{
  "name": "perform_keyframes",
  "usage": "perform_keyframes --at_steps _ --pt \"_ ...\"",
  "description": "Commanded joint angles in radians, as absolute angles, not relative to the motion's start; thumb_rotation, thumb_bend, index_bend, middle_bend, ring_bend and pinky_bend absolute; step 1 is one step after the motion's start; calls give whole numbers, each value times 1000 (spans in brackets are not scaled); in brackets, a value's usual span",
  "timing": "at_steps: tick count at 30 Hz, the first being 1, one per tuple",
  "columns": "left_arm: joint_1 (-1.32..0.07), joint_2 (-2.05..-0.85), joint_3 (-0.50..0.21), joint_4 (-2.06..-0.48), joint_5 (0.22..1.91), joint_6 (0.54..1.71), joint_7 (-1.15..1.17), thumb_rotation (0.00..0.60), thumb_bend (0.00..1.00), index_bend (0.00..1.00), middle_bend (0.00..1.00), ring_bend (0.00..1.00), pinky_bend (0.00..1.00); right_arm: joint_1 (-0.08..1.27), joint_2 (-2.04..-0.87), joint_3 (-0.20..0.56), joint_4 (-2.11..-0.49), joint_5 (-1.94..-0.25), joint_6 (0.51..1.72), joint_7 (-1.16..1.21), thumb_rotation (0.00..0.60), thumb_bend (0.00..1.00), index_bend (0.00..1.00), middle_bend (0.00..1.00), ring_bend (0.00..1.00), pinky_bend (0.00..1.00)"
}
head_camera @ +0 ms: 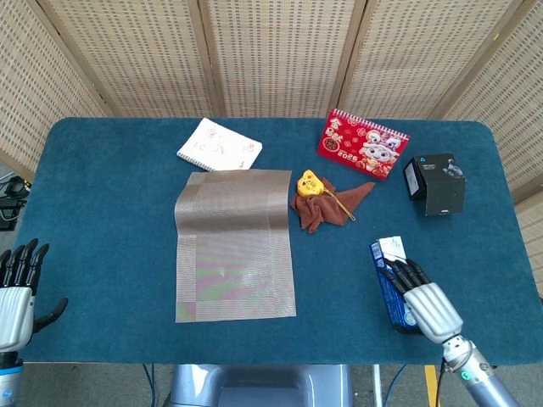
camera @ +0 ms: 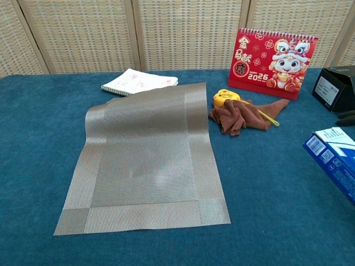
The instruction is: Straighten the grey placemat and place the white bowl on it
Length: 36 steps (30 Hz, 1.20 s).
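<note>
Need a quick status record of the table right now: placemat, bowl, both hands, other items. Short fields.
placemat: grey placemat spread on the blue table, far edge lifted in a slight wave, nothing on it
white bowl: not seen in either view
left hand: left hand at the near left table edge, fingers apart, holding nothing
right hand: right hand over the blue box, fingers extended, holding nothing
beyond the mat: notebook
right of the mat: brown cloth with yellow toy, red calendar, black box
</note>
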<state>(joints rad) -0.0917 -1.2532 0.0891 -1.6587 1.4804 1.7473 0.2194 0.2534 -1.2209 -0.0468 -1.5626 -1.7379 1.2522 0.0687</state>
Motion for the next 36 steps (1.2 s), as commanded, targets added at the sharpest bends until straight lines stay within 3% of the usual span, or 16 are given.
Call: perform_keyframes --at_steps 1,18,26,36 --pt "-85 -1249 78 -1656 1480 1746 204 600 198 0 0 0 0 296 -1284 -50 -1584 -1759 1195 54 600 60 112 0 0 0" --pt "-62 -1244 30 -1635 1477 1700 174 600 199 0 0 0 0 420 -1660 15 -1455 -1670 1050 26 600 61 146 0 0 0" --pt "-56 -1245 7 -1630 1463 1677 162 600 199 0 0 0 0 448 -1751 42 -1334 -1651 1069 18 600 58 153 0 0 0" --pt "-52 -1254 -12 -1621 1459 1658 164 600 199 0 0 0 0 462 -1780 46 -1260 -1611 1065 30 600 59 153 0 0 0"
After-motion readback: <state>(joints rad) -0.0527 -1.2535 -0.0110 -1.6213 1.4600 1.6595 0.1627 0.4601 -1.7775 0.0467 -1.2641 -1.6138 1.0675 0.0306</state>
